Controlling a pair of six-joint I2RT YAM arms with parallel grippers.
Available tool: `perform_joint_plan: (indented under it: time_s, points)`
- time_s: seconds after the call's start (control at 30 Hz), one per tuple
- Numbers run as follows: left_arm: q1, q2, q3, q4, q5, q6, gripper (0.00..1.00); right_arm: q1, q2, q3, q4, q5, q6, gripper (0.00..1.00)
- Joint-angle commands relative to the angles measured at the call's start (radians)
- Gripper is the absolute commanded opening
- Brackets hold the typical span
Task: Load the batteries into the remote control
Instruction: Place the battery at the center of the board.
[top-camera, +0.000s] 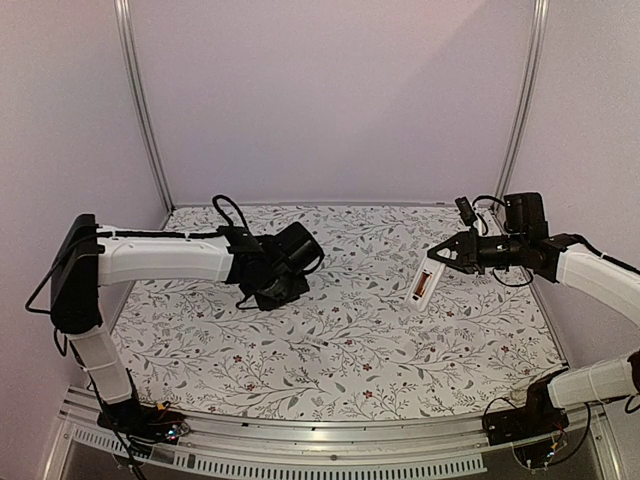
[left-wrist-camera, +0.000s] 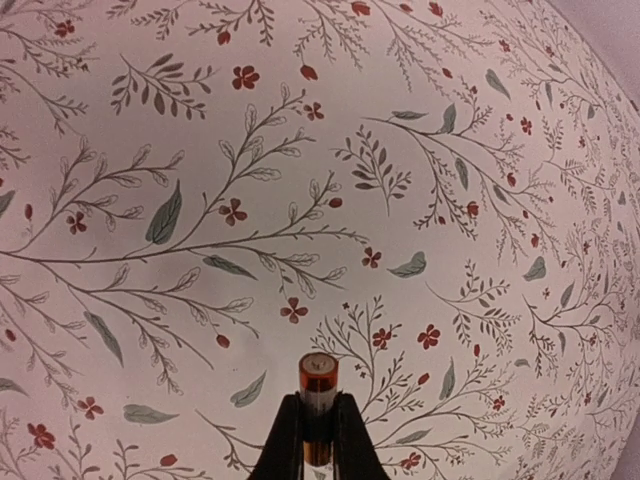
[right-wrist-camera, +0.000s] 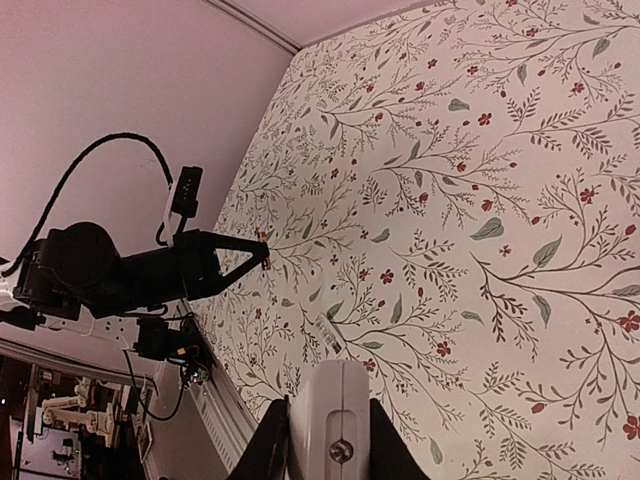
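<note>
Clamped in your left gripper (left-wrist-camera: 318, 405), one battery (left-wrist-camera: 318, 375) points forward. Well rightward, your right gripper (top-camera: 438, 258) pinches the tilted remote control (top-camera: 424, 281).

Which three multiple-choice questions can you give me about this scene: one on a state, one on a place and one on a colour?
1. The left gripper is:
A. open and empty
B. shut on a battery
C. shut on nothing

2. Where is the remote control?
A. in the right gripper
B. in the left gripper
C. lying flat on the cloth

3. What colour is the remote control's body?
A. black
B. white
C. blue

Answers:
1 B: the left wrist view shows the battery standing between the fingers.
2 A: the top view shows the right gripper holding it in the air.
3 B: its plastic looks white in the top and right wrist views.
</note>
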Motion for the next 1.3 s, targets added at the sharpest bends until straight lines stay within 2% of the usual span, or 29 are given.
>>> perform_joint_plan:
  time_s: [0.0, 0.2, 0.57, 0.73, 0.87, 1.03, 1.13, 1.27]
  points:
    - [0.037, 0.004, -0.034, 0.015, 0.054, -0.260, 0.00, -0.007, -0.018, 0.010, -0.004, -0.018, -0.013, 0.00]
    - [0.043, 0.092, -0.017, 0.017, 0.119, -0.346, 0.00, -0.007, -0.011, 0.007, -0.005, -0.018, -0.019, 0.00]
    - [0.061, 0.219, 0.023, -0.015, 0.182, -0.404, 0.00, -0.006, -0.002, 0.004, -0.006, -0.017, -0.027, 0.00]
    - [0.068, 0.240, 0.023, -0.011, 0.211, -0.395, 0.08, -0.007, 0.005, 0.005, -0.005, -0.019, -0.032, 0.00]
    - [0.071, 0.251, 0.023, -0.011, 0.227, -0.391, 0.20, -0.008, 0.011, 0.008, -0.005, -0.020, -0.033, 0.01]
    - [0.075, 0.259, 0.026, -0.008, 0.248, -0.378, 0.25, -0.007, 0.008, 0.009, -0.006, -0.021, -0.033, 0.00]
    - [0.074, 0.235, 0.024, -0.008, 0.236, -0.364, 0.28, -0.007, 0.009, 0.007, -0.006, -0.024, -0.033, 0.01]
    - [0.072, 0.169, 0.034, -0.004, 0.166, -0.283, 0.38, -0.007, 0.009, 0.007, -0.005, -0.029, -0.036, 0.01]
